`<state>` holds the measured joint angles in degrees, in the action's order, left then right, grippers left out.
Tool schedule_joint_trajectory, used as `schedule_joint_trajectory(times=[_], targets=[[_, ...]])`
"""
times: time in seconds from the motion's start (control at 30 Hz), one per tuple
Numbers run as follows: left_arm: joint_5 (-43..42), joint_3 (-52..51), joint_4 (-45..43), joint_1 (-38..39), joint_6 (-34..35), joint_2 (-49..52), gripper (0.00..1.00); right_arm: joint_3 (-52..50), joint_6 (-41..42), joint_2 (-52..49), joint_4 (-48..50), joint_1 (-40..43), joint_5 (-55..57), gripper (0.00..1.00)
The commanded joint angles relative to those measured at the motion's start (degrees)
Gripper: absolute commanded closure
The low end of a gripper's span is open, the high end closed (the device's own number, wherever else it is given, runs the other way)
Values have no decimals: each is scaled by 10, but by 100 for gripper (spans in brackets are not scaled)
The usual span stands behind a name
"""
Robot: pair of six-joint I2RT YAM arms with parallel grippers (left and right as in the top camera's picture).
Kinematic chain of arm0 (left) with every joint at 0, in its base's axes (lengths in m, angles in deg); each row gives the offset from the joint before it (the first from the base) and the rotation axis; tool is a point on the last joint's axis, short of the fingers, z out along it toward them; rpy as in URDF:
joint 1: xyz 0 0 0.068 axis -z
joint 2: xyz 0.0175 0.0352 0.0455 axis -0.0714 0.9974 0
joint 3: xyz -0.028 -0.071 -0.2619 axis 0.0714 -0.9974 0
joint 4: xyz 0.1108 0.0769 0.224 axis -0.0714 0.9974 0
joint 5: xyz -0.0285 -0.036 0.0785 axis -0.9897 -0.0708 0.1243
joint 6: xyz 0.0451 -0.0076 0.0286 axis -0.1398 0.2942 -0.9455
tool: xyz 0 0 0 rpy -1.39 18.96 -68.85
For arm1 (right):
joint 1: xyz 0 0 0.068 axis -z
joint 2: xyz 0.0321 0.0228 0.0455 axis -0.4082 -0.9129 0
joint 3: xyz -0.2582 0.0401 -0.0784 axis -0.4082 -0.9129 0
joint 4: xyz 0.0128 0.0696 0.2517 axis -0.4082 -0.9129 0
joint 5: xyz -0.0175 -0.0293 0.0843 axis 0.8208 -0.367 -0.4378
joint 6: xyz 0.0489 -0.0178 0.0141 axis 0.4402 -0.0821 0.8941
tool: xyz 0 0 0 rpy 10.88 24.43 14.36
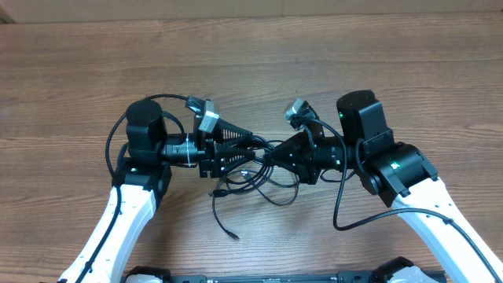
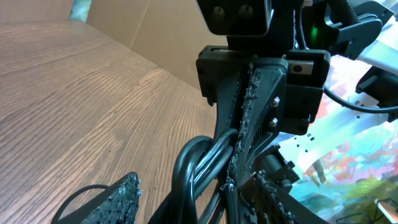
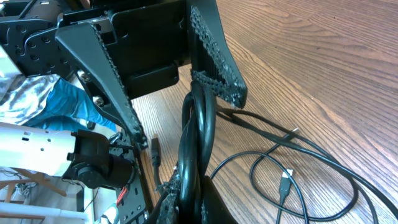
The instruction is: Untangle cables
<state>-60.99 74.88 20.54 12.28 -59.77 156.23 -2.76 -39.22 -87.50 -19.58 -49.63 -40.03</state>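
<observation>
Cables (image 3: 198,121) pinched in right gripper (image 1: 269,155); left gripper (image 1: 247,148) spread opposite.

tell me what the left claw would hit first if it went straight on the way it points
Likely the cables, bunched right ahead of the open left claw, then the right claw shut on them. Depth is hard to judge.

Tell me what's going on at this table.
A tangle of black cables is being worked on over a wooden table. The right hand is shut on a bunch of strands. The left hand faces it, open, with that bunch running between its fingers. Loose loops and plug ends lie on the table; the tangle is not undone.
</observation>
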Motion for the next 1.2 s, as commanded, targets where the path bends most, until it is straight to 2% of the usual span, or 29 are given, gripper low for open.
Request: schedule_joint_trajectory(times=[0.0,0.1,0.2,0.23,0.3,0.57,0.83,1.17], targets=[[-17,4,-1,7,0,0,47,23,-2,14,7,2,-1,96],[-17,4,-1,8,-1,0,55,23,-2,14,7,2,-1,96],[-16,4,-1,9,-1,0,68,23,-2,14,7,2,-1,96],[-9,4,-1,9,0,0,75,23,-2,14,7,2,-1,96],[10,4,0,8,0,0,96,23,-2,14,6,2,-1,96],[29,4,-1,8,2,0,96,23,-2,14,2,2,1,96],[64,4,0,8,5,0,96,23,-2,14,-19,2,55,96],[232,4,0,8,151,0,96,22,-2,13,-40,2,109,96]])
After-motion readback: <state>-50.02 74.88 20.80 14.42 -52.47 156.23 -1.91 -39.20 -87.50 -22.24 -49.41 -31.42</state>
